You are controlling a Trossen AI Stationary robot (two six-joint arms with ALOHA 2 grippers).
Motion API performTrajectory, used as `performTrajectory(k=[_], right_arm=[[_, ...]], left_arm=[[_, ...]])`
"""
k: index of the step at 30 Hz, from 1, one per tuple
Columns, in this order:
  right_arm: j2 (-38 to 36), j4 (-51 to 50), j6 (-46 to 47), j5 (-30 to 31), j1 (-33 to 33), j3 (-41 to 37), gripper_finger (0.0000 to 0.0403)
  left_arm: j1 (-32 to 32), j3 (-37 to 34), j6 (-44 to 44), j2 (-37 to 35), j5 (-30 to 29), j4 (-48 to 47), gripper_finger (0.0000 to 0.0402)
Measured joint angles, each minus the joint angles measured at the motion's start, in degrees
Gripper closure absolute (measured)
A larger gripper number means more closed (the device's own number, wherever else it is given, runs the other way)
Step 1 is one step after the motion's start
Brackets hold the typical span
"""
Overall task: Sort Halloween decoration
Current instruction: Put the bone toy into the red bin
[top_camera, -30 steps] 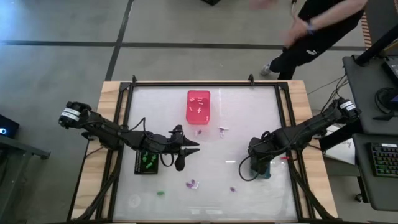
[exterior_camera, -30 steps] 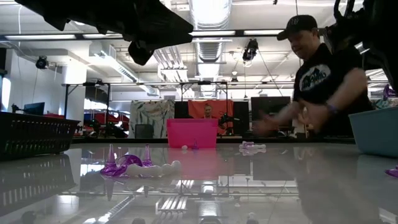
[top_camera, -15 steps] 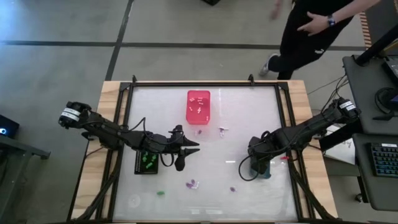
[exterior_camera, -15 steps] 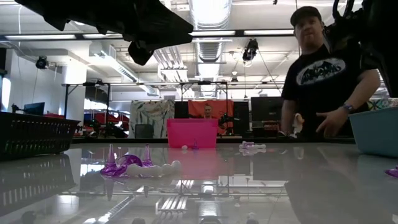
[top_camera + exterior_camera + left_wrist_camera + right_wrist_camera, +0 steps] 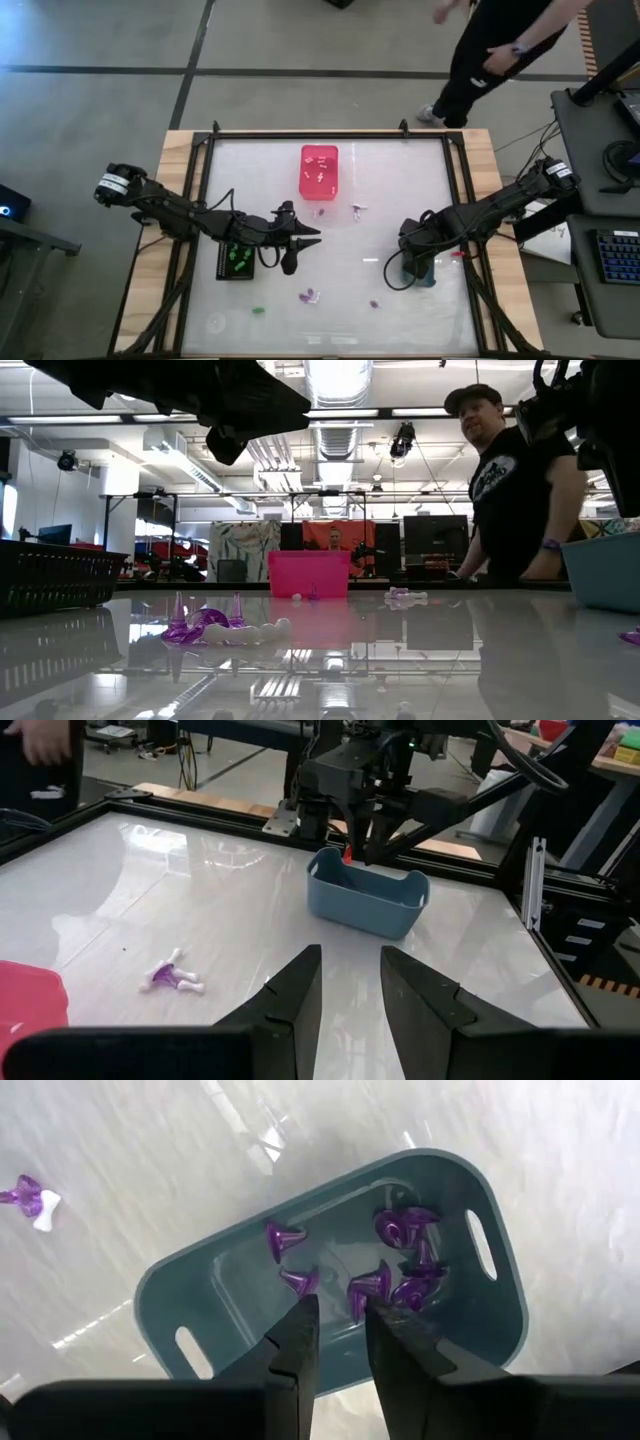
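The decorations are tiny purple, white and green pieces. Several purple ones (image 5: 400,1260) lie in the grey-blue bin (image 5: 490,1320). My right gripper (image 5: 340,1320) hangs over it, pointing down, open and with nothing between its fingers. In the high view that gripper (image 5: 418,268) covers most of the bin. Loose purple pieces lie on the table (image 5: 310,296), (image 5: 374,304), (image 5: 357,209), and a green one (image 5: 259,311). My left gripper (image 5: 350,975) hovers open and empty, almost level, left of the table's middle (image 5: 312,233).
A pink bin (image 5: 319,170) holding small white pieces stands at the far middle. A black bin (image 5: 220,262) with green pieces sits below my left arm. A person (image 5: 500,50) stands beyond the table's far right corner. A dark frame (image 5: 330,133) borders the table.
My left arm has kept still; my right gripper has opened a little and shifted slightly. The person beyond the far right corner has straightened up and shifted, lowering the hands.
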Motion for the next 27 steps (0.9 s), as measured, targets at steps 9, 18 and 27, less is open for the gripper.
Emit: performTrajectory(k=[9, 18, 27], right_arm=[[0.00, 0.02, 2.39, 0.95, 0.00, 4.22, 0.0326], [0.02, 0.02, 2.29, 8.10, -0.84, 9.04, 0.0326], [0.02, 0.02, -0.16, 10.58, -6.93, 10.45, 0.0326]], left_arm=[[0.06, -0.02, -1.35, 0.00, -0.25, -2.68, 0.0313], [0.55, 0.97, -10.05, 0.02, -5.38, -15.59, 0.0313], [0.57, 4.51, -12.84, 0.02, -6.58, -28.55, 0.0313]])
